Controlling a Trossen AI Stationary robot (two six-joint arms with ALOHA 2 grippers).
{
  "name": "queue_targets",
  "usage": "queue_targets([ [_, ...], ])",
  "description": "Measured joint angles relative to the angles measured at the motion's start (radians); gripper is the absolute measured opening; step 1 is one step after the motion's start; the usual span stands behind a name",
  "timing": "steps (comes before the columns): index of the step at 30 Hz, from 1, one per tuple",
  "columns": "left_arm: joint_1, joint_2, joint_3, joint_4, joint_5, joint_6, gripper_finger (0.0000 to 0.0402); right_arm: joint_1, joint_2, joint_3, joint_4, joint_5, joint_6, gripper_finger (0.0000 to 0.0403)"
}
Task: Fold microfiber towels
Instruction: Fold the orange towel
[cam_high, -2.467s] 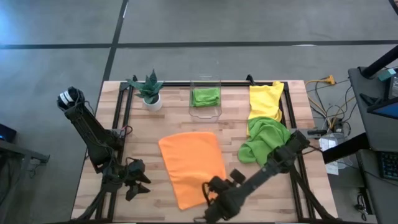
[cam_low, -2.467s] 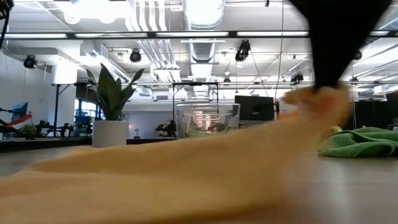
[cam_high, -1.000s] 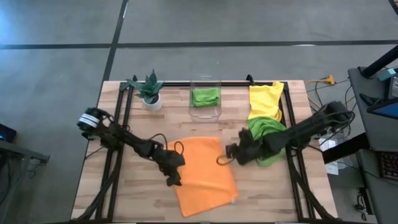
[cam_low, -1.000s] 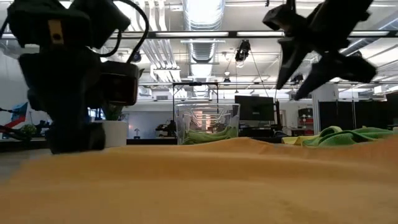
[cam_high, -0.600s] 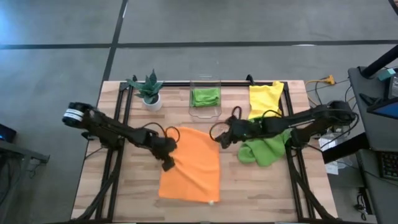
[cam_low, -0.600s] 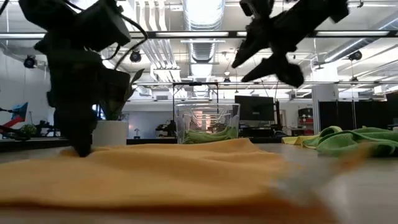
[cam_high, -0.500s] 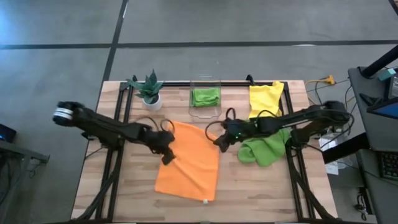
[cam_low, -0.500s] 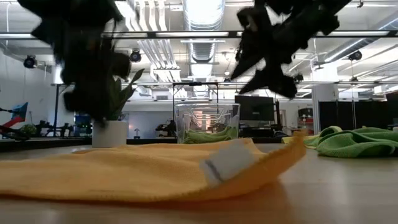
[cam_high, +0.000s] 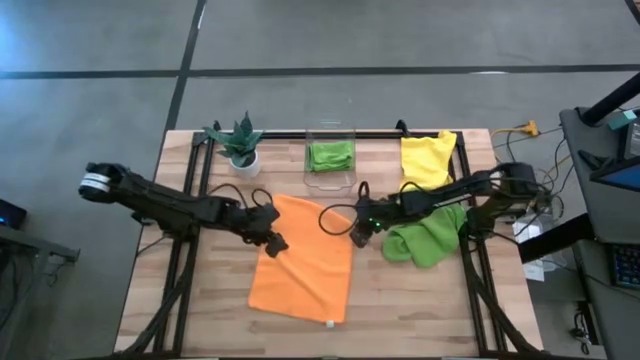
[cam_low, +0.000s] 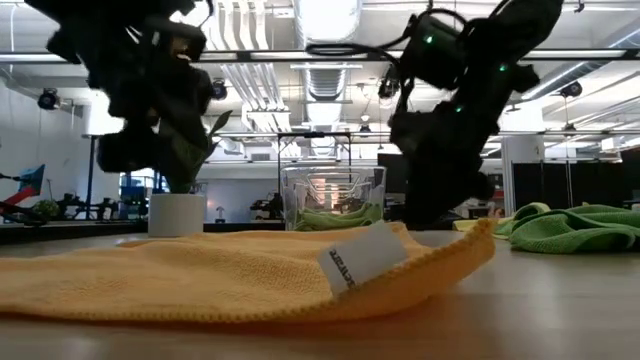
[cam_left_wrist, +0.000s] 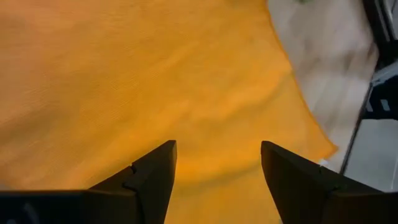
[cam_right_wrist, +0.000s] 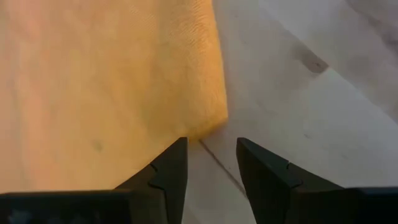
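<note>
The orange towel lies spread flat on the wooden table, near its middle, with a small white label showing on a raised edge in the low view. The left gripper sits over the towel's left edge, its 2 fingers apart with orange cloth beneath them and nothing clamped. The right gripper hovers at the towel's right edge, its fingers parted over the cloth's corner and the bare wood beside it, not gripping anything. A crumpled lime green towel lies to the right, under the right arm, with the yellow towel just behind it. Another lime green towel rests folded inside the clear bin at the table's back, beside a small potted plant.
</note>
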Motion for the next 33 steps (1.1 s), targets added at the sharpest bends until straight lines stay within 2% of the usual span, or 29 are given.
queue_targets([
  [3,-0.001,0.098,0.007,0.072,0.005,0.001,0.0219,0.001,0.044,0.036,0.077,-0.013,0.035,0.0133],
  [7,-0.002,0.244,0.056,0.107,0.011,0.001,0.0218,0.001,0.091,0.098,0.041,-0.004,0.041,0.0132],
  [9,-0.003,0.321,0.081,0.116,0.055,0.001,0.0209,0.001,0.096,0.118,0.023,0.002,0.036,0.0132],
  [13,-0.033,0.426,0.118,0.131,0.217,-0.003,0.0152,0.001,0.102,0.15,0.006,0.047,0.033,0.0133],
  [16,-0.089,0.468,0.132,0.131,0.25,-0.022,0.0084,-0.002,0.105,0.17,0.015,0.084,0.037,0.0133],
  [19,-0.14,0.472,0.13,0.161,0.253,-0.025,0.0019,-0.009,0.121,0.189,0.004,0.084,0.04,0.0133],
  [20,-0.153,0.472,0.13,0.163,0.25,-0.026,0.0011,-0.009,0.13,0.194,-0.019,0.084,0.042,0.0133],
  [24,-0.179,0.464,0.129,0.164,0.231,-0.025,0.0015,-0.01,0.175,0.226,-0.085,0.079,0.063,0.0132],
  [29,-0.178,0.436,0.125,0.151,0.225,0.007,0.0017,-0.004,0.216,0.265,-0.105,0.003,0.05,0.0134],
  [33,-0.166,0.375,0.122,0.075,0.14,0.054,0.0017,0.016,0.177,0.274,-0.14,0.064,0.051,0.0129],
])
